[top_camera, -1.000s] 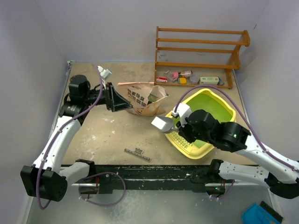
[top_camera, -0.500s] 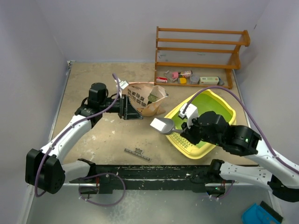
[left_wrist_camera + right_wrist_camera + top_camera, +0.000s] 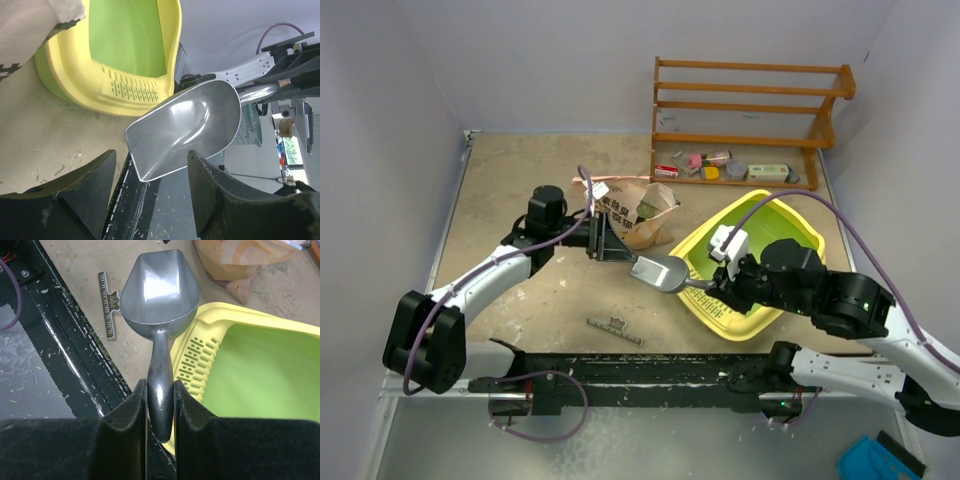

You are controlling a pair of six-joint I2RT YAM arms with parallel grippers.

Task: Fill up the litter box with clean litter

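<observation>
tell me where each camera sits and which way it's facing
Top external: fixed above and behind the bases, looking down on the table; left arm by the bag, right arm holding the scoop by the litter box.
Left wrist: on the left arm, looking past its open jaws at the scoop bowl and litter box.
Right wrist: on the right arm, looking down the scoop handle clamped in its jaws, toward table and bag.
Shared: all three show the scoop and the yellow litter box.
</observation>
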